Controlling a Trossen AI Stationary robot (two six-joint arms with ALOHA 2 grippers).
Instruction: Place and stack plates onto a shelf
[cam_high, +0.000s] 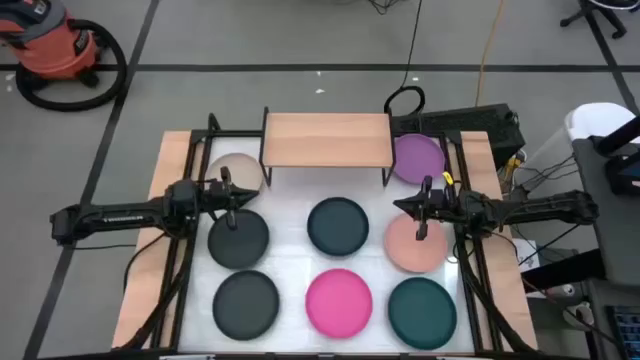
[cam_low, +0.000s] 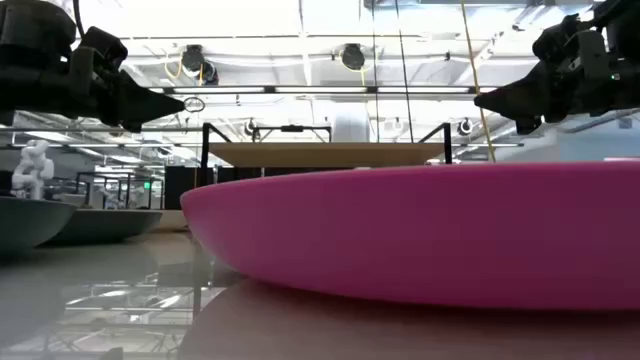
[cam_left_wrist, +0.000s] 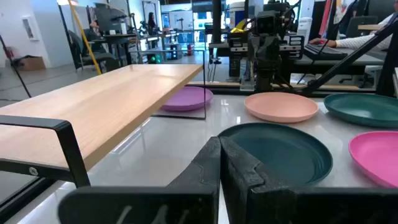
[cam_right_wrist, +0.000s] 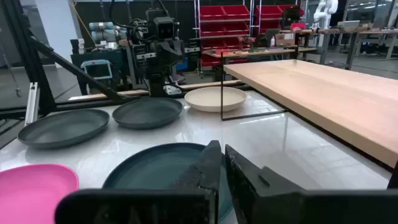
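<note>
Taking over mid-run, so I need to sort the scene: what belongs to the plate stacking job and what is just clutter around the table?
Job:
- shelf, top bare
- beige plate
- purple plate
- salmon plate
- hot pink plate
- two dark teal plates
- two dark grey plates

Lying about:
- shop vacuum on the floor
- cables beside the table

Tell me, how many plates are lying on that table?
8, all on the table, none on the shelf: beige, purple, dark grey, teal, salmon, then dark grey, hot pink, teal in front. The shelf hides no more.
</note>
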